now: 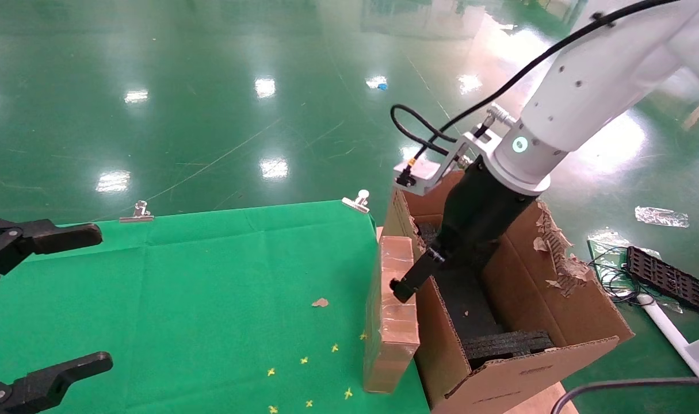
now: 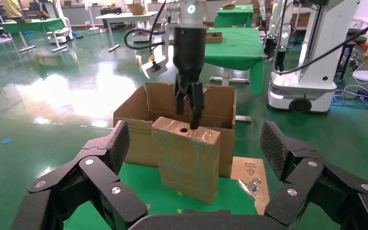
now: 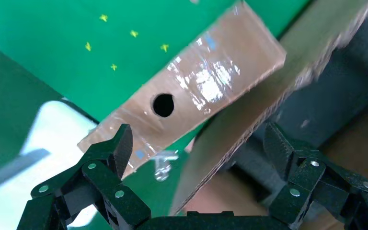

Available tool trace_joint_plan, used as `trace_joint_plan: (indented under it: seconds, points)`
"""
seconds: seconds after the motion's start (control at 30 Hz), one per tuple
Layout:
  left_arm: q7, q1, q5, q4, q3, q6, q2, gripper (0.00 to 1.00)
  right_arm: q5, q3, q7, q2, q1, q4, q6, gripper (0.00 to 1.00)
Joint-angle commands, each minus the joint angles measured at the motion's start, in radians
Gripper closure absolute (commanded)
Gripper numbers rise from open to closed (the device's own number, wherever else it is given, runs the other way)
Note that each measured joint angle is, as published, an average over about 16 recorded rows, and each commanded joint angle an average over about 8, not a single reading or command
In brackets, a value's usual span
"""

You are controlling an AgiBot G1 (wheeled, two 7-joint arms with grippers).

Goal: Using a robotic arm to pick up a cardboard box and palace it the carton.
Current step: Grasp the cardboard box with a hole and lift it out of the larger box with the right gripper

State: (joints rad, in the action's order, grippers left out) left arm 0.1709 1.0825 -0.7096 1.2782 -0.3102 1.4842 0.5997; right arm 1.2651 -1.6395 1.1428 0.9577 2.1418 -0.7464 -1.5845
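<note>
**Right gripper open over upright box beside carton**

Reaching down with the right gripper [image 3: 197,130] on the white robotic arm [image 1: 591,86], fingers [image 3: 110,158] spread wide and clamping nothing. Straddling the near wall of the carton [image 1: 556,310]: placing one finger outside, by the box's upper part, and the other down inside the carton. Not telling from the head view whether the outer fingertip is touching the box or only sitting just beside it.

Standing the box on a narrow edge on the green table [image 1: 211,287], at the table's right border, outside the carton and right up against its wall. Facing the taped top side with the small round hole [image 3: 163,104] up toward the wrist camera. Catching glare on the glossy tape.

Sitting the carton just off the table's right side, flaps ragged and torn, black foam [image 1: 470,299] lining the inside.

Keeping the left gripper [image 1: 104,298] parked at the table's left edge, released, well apart from the box.

Also showing on the table: yellow marks [image 1: 303,360] near the box, a cardboard scrap [image 1: 320,302], and metal clips [image 1: 135,211] along the far edge. Surrounding everything with shiny green floor [image 1: 211,86].
</note>
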Motion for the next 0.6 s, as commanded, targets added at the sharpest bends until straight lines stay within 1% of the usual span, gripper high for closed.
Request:
trace_joint_plan:
  seconds: [0.03,0.17,0.27,0.5,0.53,0.57,0.6]
  points:
    - [0.0,0.0,0.0,0.0,0.0,0.0,0.0,0.0,-0.029,-0.018,0.031,0.023,-0.015,0.071,-0.004,0.0]
    - [0.0,0.0,0.0,0.0,0.0,0.0,0.0,0.0,-0.099,-0.039,0.031,0.046,-0.037,0.169,-0.005,0.0]
    - [0.0,0.0,0.0,0.0,0.0,0.0,0.0,0.0,-0.134,-0.057,0.023,0.063,-0.048,0.221,-0.005,0.0]
    - [0.0,0.0,0.0,0.0,-0.001,0.0,0.0,0.0,-0.173,-0.116,0.021,0.112,-0.072,0.292,-0.007,0.0]
    - [0.0,0.0,0.0,0.0,-0.001,0.0,0.0,0.0,-0.178,-0.124,0.02,0.118,-0.074,0.298,-0.007,0.06]
    - [0.0,0.0,0.0,0.0,-0.001,0.0,0.0,0.0,-0.182,-0.133,0.02,0.123,-0.076,0.302,-0.008,0.15]
    - [0.0,0.0,0.001,0.0,-0.001,0.0,0.0,0.0,-0.187,-0.142,0.02,0.128,-0.077,0.305,-0.008,0.28]
